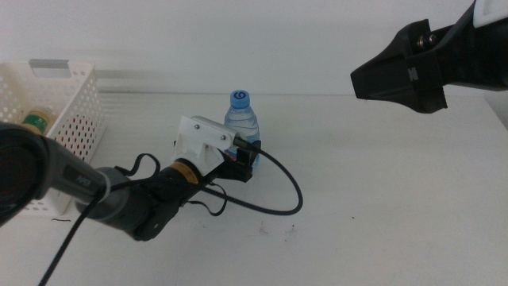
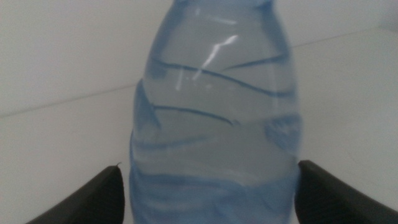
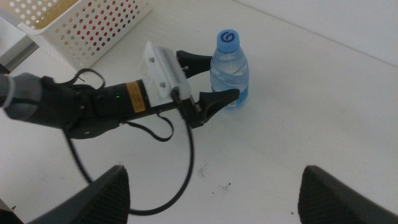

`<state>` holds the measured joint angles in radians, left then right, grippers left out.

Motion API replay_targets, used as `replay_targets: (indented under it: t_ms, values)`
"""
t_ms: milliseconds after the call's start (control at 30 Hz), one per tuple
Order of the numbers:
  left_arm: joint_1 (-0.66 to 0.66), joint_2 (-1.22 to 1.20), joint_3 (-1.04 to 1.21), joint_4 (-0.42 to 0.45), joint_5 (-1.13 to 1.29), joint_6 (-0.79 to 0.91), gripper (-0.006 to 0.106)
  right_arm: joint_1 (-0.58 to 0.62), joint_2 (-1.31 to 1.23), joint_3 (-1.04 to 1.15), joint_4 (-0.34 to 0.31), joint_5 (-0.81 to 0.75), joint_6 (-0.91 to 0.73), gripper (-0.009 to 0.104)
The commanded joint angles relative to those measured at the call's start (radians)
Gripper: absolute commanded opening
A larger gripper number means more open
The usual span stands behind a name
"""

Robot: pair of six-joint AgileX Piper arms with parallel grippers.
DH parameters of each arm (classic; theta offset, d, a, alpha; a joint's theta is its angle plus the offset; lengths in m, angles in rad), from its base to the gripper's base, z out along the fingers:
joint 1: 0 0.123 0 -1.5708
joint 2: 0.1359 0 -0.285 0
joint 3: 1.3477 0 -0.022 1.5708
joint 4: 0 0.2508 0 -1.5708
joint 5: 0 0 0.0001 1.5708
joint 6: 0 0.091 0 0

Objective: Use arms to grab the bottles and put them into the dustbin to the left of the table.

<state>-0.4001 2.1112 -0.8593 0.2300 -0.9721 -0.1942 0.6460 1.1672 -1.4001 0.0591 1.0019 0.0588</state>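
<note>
One water bottle [image 2: 214, 118] upright on tabletop [image 1: 373, 191], between wide-apart jaws of left gripper [image 3: 214, 81], ungripped. Right gripper [image 3: 214, 186] aloft, jaws wide. Step: grasp. Next: close, lift, carry to dustbin [image 1: 59, 107].

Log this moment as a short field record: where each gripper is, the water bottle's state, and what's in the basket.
left gripper: at the water bottle, jaws open on either side of its lower body, not yet closed
right gripper: raised above the table, away from the bottle, jaws open and holding nothing
water bottle: upright on the table, blue cap on
dustbin: at the table's left edge; a yellow bottle with a label shows inside
progress: water bottle not yet lifted
</note>
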Motion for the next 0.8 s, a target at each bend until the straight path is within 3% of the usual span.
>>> replay_targets:
  t_ms: [0,200,567,667,767]
  values:
    - [0.003,0.026,-0.048,-0.003,0.005,-0.015,0.094,0.001,-0.004,-0.01,-0.004,-0.007,-0.007,0.092]
    - [0.001,0.073,-0.129,0.031,0.022,-0.015,0.094,0.001,-0.004,-0.01,-0.004,-0.007,-0.007,0.092]
    - [0.001,0.145,-0.203,0.014,0.015,-0.052,0.093,0.001,-0.004,-0.01,-0.004,-0.007,-0.007,0.092]
    - [0.001,0.145,-0.203,-0.011,0.017,-0.046,0.086,0.001,-0.004,-0.01,-0.004,-0.007,-0.007,0.092]
    - [0.001,0.145,-0.203,-0.009,0.019,-0.046,0.064,0.001,-0.004,-0.01,-0.004,-0.007,-0.007,0.092]
